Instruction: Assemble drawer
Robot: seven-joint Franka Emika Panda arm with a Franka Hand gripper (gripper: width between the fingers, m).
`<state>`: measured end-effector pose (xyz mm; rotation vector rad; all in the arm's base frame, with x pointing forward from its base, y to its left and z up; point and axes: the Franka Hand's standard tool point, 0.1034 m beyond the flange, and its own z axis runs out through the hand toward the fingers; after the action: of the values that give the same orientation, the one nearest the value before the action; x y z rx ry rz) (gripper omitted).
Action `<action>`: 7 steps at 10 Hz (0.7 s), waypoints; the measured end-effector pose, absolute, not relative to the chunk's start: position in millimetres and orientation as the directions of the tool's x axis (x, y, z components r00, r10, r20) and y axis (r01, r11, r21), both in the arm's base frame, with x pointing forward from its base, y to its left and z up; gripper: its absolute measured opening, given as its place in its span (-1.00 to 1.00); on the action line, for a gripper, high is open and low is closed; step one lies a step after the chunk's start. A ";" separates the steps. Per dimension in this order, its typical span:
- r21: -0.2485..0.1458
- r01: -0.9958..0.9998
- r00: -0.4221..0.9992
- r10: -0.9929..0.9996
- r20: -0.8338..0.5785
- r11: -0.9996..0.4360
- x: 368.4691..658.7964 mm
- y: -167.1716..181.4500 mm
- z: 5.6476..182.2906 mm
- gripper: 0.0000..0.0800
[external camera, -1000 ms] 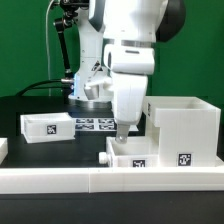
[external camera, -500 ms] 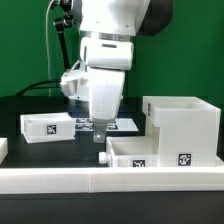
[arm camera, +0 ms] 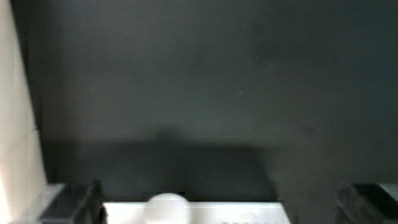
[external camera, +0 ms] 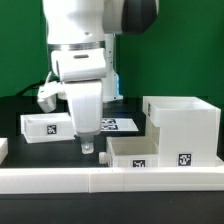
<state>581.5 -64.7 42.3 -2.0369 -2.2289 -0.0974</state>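
Between far tray (external camera: 45, 127) and near tray (external camera: 135, 153) | end effector (external camera: 88, 146) low over table (external camera: 12, 112) | jaws spread apart, empty

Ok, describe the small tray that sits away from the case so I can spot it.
Start at the big hollow case on the exterior view's right, then cross past the gripper to that view's left. The tray stands alone on the black table there; the other tray sits right beside the case.

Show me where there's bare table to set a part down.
Bare table lies between the left tray and the rail. Crowded toward the exterior view's right: hand, near tray, case.
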 end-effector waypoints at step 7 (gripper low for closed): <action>-0.066 0.998 0.026 0.973 0.228 -0.011 586.7 -34.4 15.9 0.62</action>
<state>586.7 -34.4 15.9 -2.0892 -2.0503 -0.1729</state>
